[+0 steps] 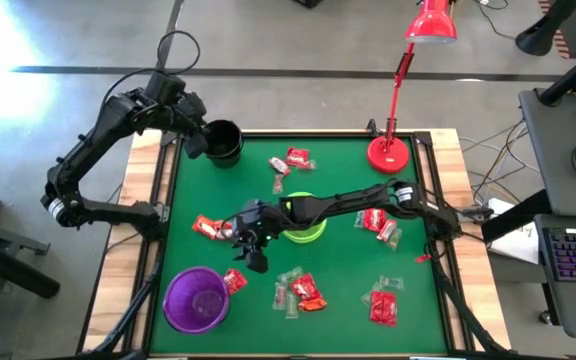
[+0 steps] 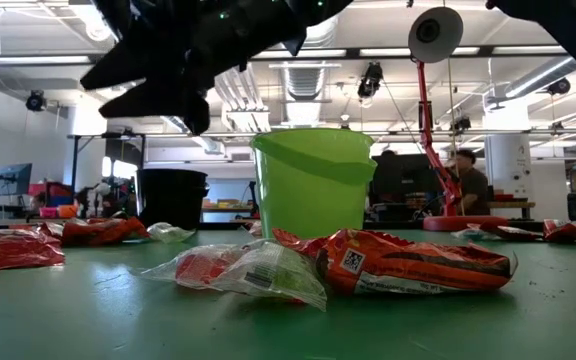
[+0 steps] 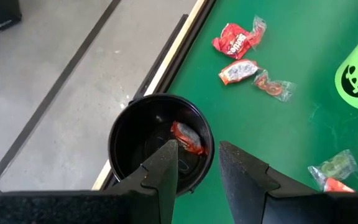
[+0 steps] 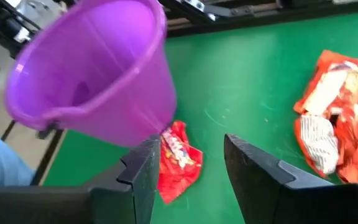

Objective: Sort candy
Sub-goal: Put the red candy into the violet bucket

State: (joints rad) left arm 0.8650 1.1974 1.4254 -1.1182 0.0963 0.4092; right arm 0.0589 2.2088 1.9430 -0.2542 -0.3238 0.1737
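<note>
Candy (image 4: pixel 178 160) lies beside the purple cup (image 4: pixel 98 68), seemingly just below the right gripper (image 4: pixel 188 168), whose fingers are spread and empty.

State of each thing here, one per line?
Black cup: upright, one red candy inside.
Green cup: upright, mid-table, under the right arm.
Purple cup: upright, looks empty.
Loose candy: scattered on the mat, unsorted.
Lamp: standing at the far edge.
Left gripper: open over the black cup, empty.
Right gripper: open, empty, near the purple cup.
</note>
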